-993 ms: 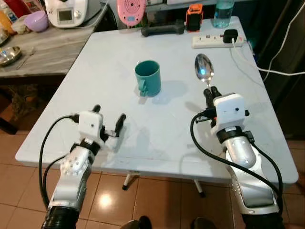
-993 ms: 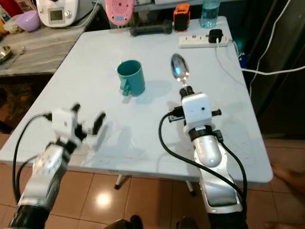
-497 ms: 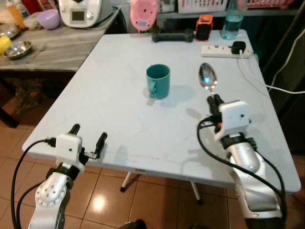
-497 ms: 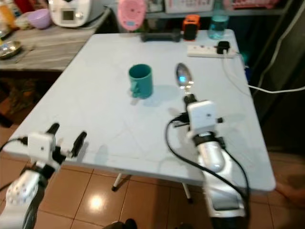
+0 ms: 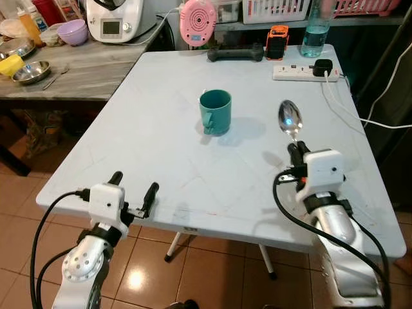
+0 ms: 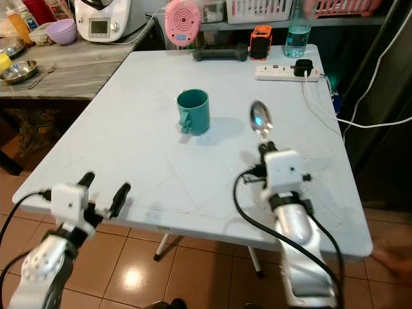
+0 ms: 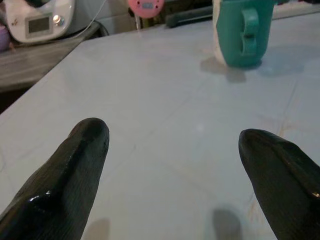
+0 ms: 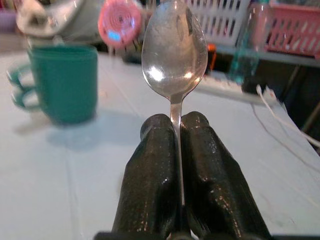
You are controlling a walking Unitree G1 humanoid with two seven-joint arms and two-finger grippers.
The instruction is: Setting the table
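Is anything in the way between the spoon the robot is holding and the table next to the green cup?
Nothing visible is. The right gripper pinches the spoon by its handle, above the white table. The green cup stands apart on the spoon's left, with only bare tabletop between them.

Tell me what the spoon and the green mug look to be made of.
Spoon: polished metal, likely steel; its bowl gives mirror-bright reflections. It is pinched in the right hand. Mug: teal, smooth with a soft sheen, probably glazed ceramic, possibly plastic; the look leaves that open.
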